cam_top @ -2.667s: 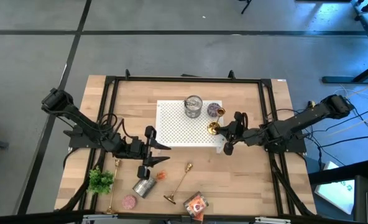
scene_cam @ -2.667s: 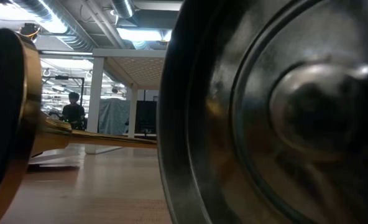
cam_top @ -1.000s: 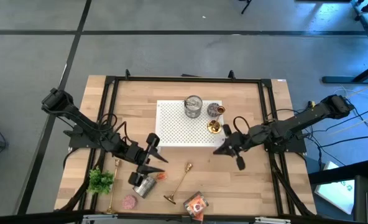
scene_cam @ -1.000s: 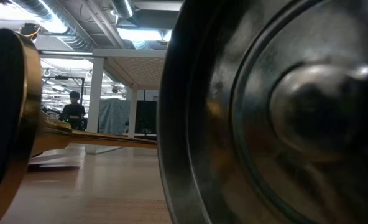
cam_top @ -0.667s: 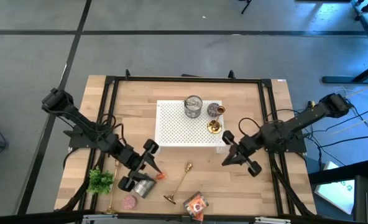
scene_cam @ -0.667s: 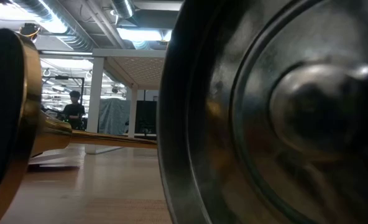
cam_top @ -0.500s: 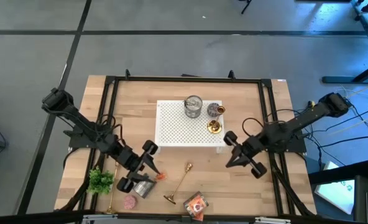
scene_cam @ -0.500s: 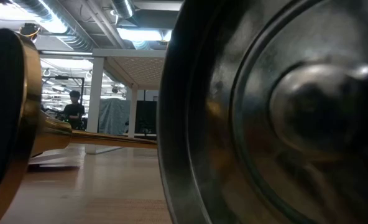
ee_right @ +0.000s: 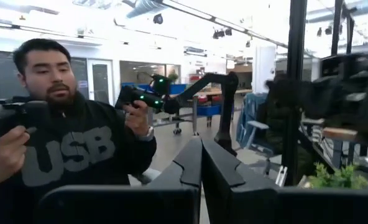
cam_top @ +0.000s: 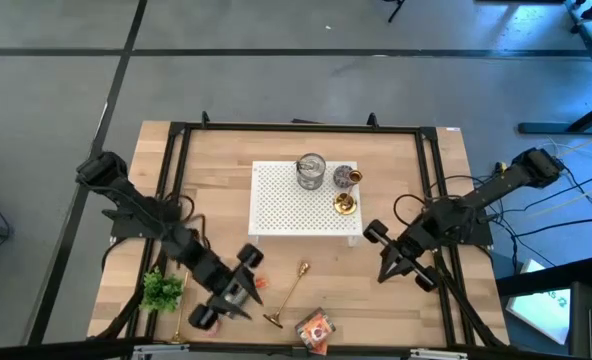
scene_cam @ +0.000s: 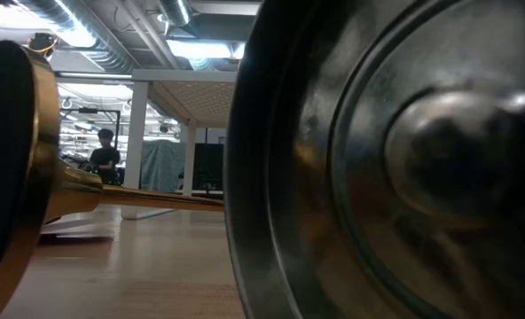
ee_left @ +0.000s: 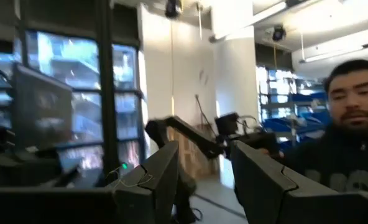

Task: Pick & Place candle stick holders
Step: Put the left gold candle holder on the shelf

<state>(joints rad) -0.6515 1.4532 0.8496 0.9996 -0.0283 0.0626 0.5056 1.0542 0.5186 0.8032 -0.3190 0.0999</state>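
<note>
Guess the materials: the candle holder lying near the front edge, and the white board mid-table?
Candle holder: looks like polished brass or brass-plated metal, from its shiny gold colour; solid or plated, cannot tell. White board: matte white with a regular grid of dark dots, probably holes; likely painted metal or plastic, unclear which.

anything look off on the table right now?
Yes. One gold candle holder lies flat on the wood near the front edge, and another lies beside the green plant. Only one stands upright on the white board.

Sweatshirt lettering: "USB" — large grey letters across the chest of the person's dark sweatshirt (ee_right: 78, 158), right wrist view.
Other views: no readable text, label or number — none on the worktop items.
</note>
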